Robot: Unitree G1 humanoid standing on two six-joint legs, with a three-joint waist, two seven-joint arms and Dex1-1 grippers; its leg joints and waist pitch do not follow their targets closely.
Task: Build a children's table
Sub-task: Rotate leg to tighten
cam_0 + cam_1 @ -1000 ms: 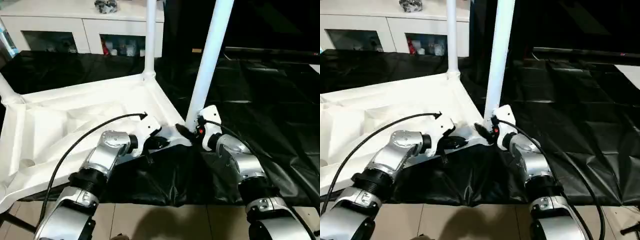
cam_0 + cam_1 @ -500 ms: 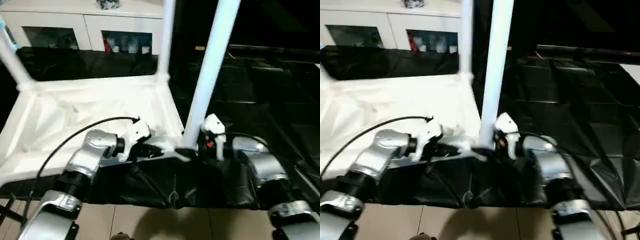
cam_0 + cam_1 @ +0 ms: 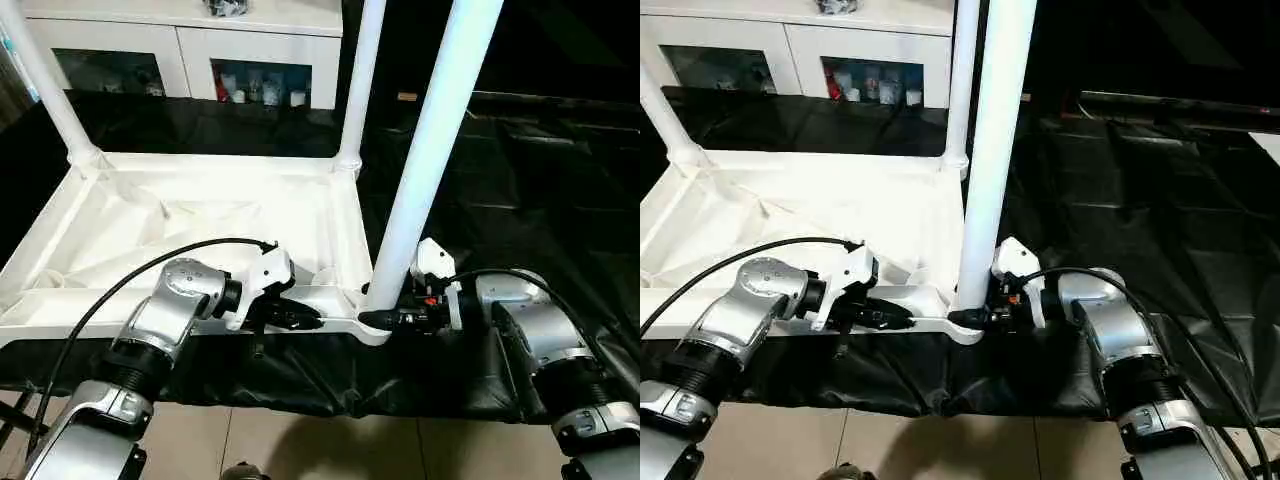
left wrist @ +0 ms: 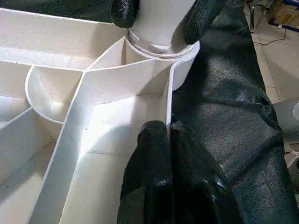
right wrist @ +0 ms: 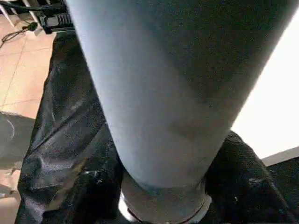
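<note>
Black sheeting covers the desk where I work, a white cabinet with glass doors behind it. On the sheeting lies the tabletop, underside up, its rim and ribs facing me. Three legs stand in corner sockets: the far left leg, the far right leg and the near right leg, all upright. The near left corner runs out of view, so I cannot tell whether a fourth leg stands there.

My left claw is pressed together on the near rim of the tabletop, pinching that thin wall just beside the near right socket. My right claw reaches to the base of the near right leg from the other side; the left wrist view shows its black fingers on either side of the leg where it enters the socket, spread about as wide as the leg, though I cannot tell how firmly they grip.

By my judgement the build is well along: this leg looks seated or nearly so. What remains is any last push or twist, the fourth corner if bare, and turning the table upright.
</note>
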